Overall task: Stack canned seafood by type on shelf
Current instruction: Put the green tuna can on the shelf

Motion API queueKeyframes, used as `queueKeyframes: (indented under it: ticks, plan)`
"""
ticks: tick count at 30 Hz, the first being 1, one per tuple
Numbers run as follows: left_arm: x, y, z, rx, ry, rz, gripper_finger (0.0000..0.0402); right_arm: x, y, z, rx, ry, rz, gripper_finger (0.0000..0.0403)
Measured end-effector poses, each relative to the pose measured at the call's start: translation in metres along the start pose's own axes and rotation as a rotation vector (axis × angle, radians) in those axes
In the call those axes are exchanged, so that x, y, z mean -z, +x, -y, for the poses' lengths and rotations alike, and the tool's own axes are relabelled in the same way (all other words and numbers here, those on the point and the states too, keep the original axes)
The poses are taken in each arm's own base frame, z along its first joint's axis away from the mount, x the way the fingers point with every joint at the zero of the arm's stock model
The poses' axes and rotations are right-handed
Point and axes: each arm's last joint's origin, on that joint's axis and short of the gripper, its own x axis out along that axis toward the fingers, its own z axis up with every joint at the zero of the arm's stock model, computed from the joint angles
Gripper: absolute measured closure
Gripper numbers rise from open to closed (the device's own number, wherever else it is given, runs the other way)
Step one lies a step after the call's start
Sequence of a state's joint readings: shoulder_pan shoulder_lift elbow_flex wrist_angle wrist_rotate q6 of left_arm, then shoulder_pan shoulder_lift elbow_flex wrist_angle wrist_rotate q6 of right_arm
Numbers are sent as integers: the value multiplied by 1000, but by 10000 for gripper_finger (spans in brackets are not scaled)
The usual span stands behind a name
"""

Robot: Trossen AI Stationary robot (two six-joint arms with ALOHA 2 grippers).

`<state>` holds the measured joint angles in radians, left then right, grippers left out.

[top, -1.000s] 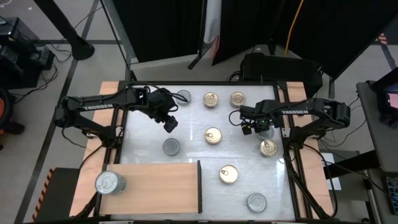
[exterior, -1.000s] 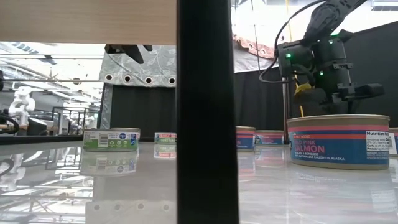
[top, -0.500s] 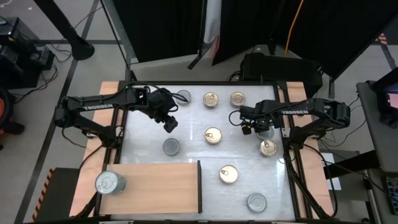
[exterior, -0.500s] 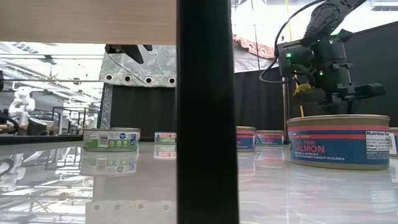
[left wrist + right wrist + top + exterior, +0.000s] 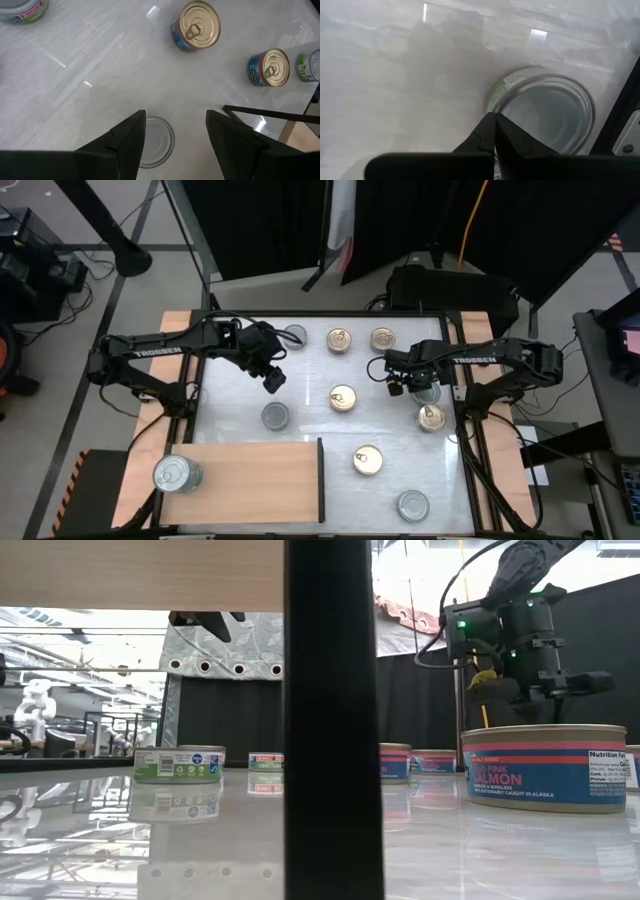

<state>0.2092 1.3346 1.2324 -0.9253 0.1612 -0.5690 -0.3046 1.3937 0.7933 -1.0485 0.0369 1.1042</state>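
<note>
Left gripper (image 5: pixel 273 380) spread open, empty, above a silver-lidded tin (image 5: pixel 275 416) on the white table (image 5: pixel 310 395). Right gripper (image 5: pixel 398 387) clenched shut, empty, beside another tin (image 5: pixel 545 107). One silver tin (image 5: pixel 176 473) on the shelf (image 5: pixel 260 480), near left.

Both arms were black, jointed, with white TROSSEN lettering on forearm. Right arm (image 5: pixel 480 362) showed green lights and black cable at wrist. Left arm (image 5: pixel 160 348) ended in flat dark fingers (image 5: pixel 125 142).

room: black curtains (image 5: pixel 520 220) behind table | floor: grey (image 5: pixel 120 290) | cable: yellow (image 5: pixel 468 225) | table: white top (image 5: pixel 310 420)
</note>
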Motion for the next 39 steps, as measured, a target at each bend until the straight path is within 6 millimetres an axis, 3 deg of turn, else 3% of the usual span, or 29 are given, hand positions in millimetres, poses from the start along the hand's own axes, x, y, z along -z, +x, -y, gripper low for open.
queueKeyframes:
  ticks: [16,39]
  plan:
    - [0,0,0,0,1,0,187,-2,5,-3,18,-7,7,403]
    - [0,0,0,0,8,-1,187,13,35,-40,-25,-100,-39,403]
